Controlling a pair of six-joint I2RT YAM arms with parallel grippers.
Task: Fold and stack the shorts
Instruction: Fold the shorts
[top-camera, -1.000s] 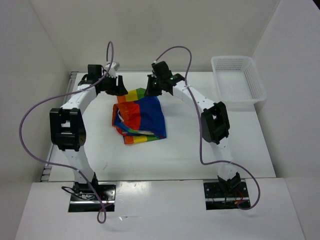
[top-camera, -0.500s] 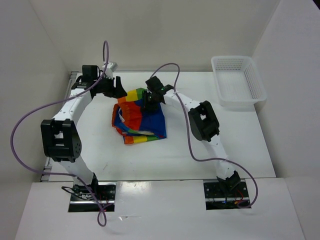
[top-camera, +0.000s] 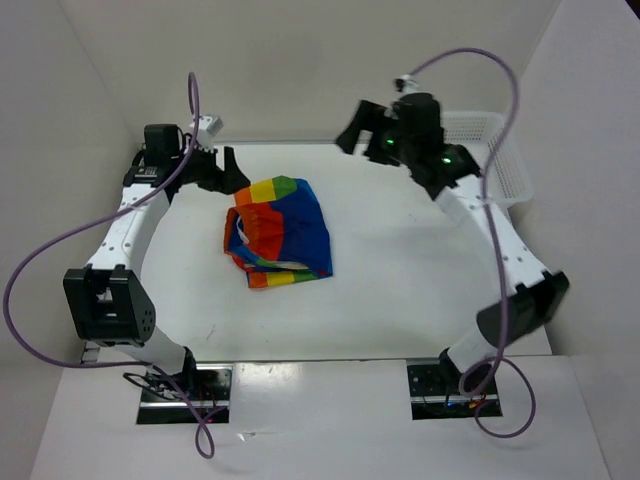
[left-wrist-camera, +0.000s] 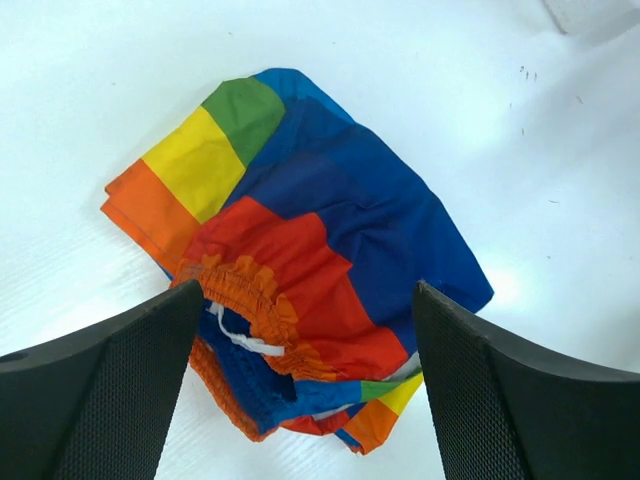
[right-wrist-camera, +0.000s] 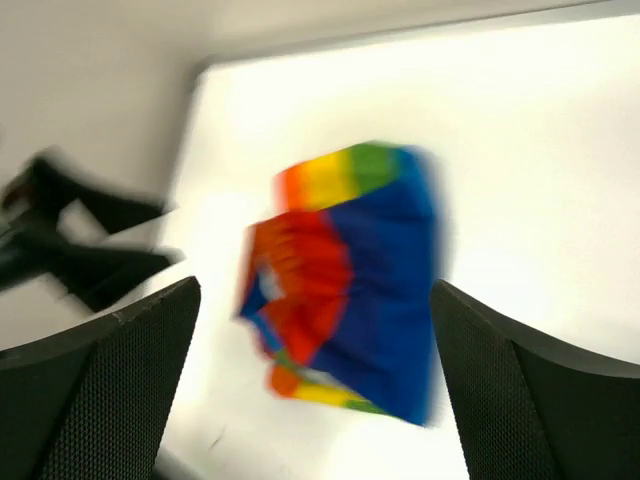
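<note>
The rainbow-striped shorts (top-camera: 278, 233) lie folded in a loose bundle on the white table, blue side up, with the orange waistband and white drawstring (left-wrist-camera: 243, 338) showing. My left gripper (top-camera: 226, 170) hovers open at the bundle's far-left corner, holding nothing. My right gripper (top-camera: 362, 128) is open and raised high at the back right, well away from the shorts (right-wrist-camera: 345, 275), which look blurred in the right wrist view. In the left wrist view the shorts (left-wrist-camera: 300, 250) lie beyond and between my open fingers (left-wrist-camera: 95, 390).
A white mesh basket (top-camera: 480, 165) stands at the back right of the table, partly behind the right arm. White walls close in the table on the left, back and right. Purple cables loop above both arms.
Both grippers opened. The right arm swung up and back toward the basket; the left arm rose. The shorts stay on the table.
</note>
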